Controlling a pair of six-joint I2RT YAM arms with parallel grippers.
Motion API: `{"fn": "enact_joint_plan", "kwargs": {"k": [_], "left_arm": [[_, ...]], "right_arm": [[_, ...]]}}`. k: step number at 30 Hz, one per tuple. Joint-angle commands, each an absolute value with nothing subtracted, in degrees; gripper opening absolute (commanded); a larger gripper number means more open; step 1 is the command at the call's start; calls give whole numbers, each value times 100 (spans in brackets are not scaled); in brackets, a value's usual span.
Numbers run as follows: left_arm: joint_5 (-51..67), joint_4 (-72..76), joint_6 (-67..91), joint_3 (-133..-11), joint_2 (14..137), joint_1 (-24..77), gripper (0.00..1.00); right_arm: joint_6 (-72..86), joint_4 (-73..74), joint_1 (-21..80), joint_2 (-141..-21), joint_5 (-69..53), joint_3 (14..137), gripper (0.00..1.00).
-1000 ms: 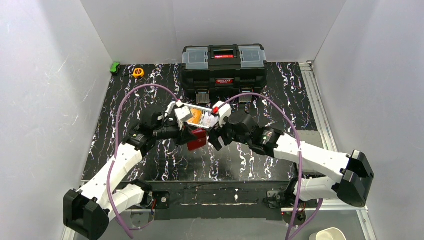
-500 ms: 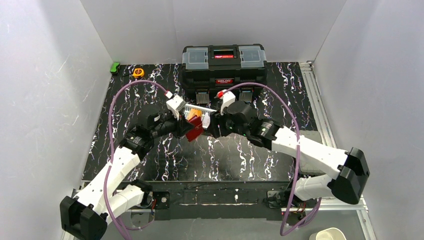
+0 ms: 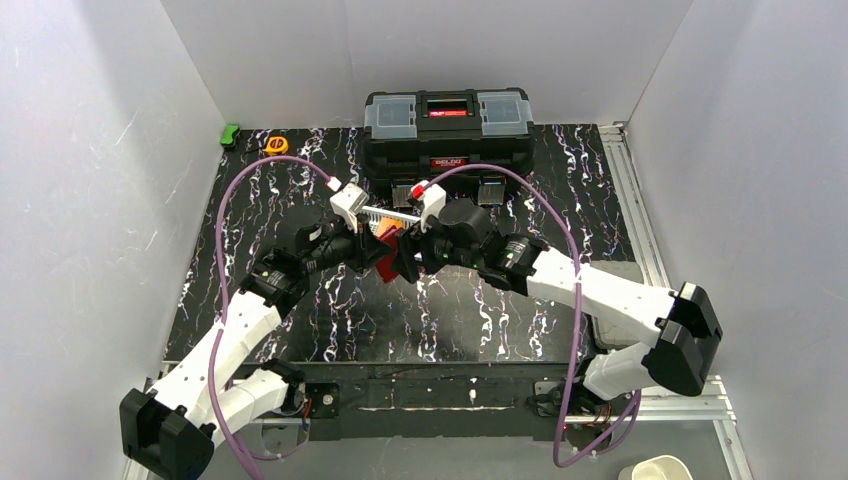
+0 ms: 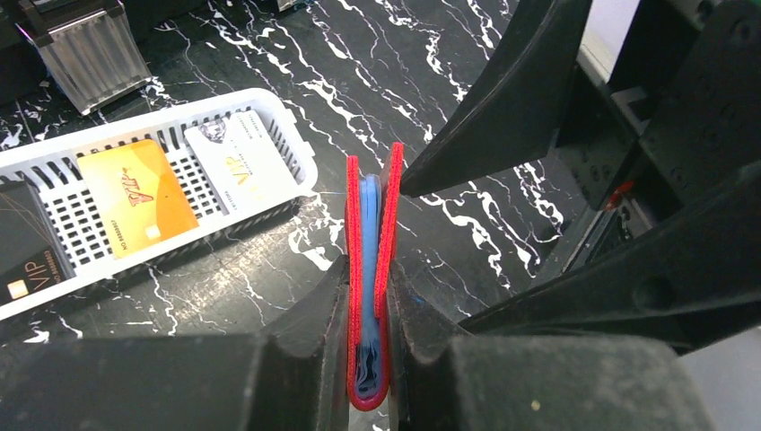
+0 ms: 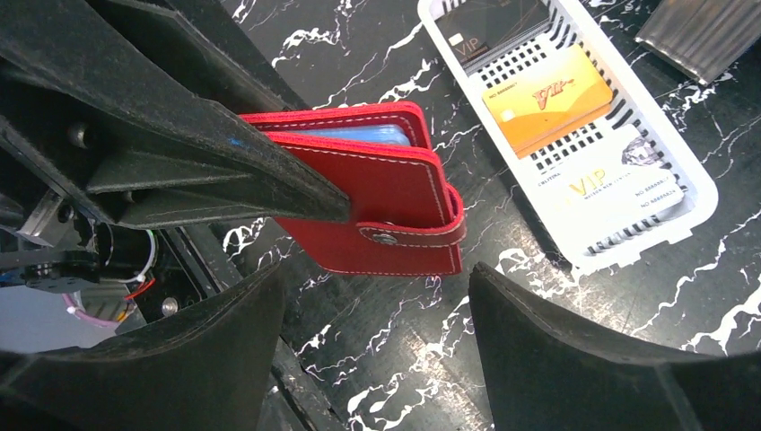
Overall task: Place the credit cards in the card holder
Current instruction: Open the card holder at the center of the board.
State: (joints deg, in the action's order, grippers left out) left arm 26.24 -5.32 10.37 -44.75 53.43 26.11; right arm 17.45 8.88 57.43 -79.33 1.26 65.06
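Note:
My left gripper (image 4: pixel 368 278) is shut on the red card holder (image 4: pixel 388 202), which it holds edge-up above the table. Light blue plastic sleeves sit inside the fold. From the right wrist the card holder (image 5: pixel 377 211) shows its front face, with the snap tab lying over it. My right gripper (image 5: pixel 372 287) is open and nothing is between its fingers; one finger (image 4: pixel 502 99) reaches close against the holder's side. Orange (image 5: pixel 547 94), white (image 5: pixel 619 184) and black (image 5: pixel 489 27) credit cards lie in the basket. From above, both grippers meet at the holder (image 3: pixel 390 262).
The white mesh basket (image 3: pixel 385 218) sits just behind the grippers, in front of the big black toolbox (image 3: pixel 447 130). A yellow tape measure (image 3: pixel 277 145) and a green object (image 3: pixel 230 134) lie at the back left corner of the black marbled mat.
The left gripper has carried the card holder toward the back, nearer the basket. The right arm has followed leftward and its gripper is now right beside the holder.

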Motion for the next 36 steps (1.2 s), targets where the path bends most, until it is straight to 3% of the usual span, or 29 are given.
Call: {"fn": "enact_joint_plan", "kwargs": {"k": [1, 8, 16, 25, 28, 33, 36], "left_arm": [[2955, -251, 1347, -4636, 5222, 2638, 0], [3549, -168, 1836, -4712, 5312, 2642, 0], [3913, -487, 1862, -4744, 5313, 2647, 0], [3687, -751, 1934, -4666, 5120, 2680, 0], [3642, -753, 2031, -4617, 5082, 2713, 0], [3528, -815, 2167, -4615, 5072, 2725, 0], [3347, -883, 2241, -4597, 5068, 2725, 0]], "right_arm": [[1604, 586, 5808, -8012, 44, 6754, 81], [1527, 342, 5865, -7961, 259, 6671, 77], [1277, 284, 5983, -7714, 718, 6504, 56], [1072, 432, 6235, -7563, 1976, 6372, 50], [1064, 395, 6381, -7620, 2299, 6393, 42], [976, 309, 6644, -7732, 2739, 6438, 18], [953, 325, 6758, -7728, 3080, 6468, 16]]}}
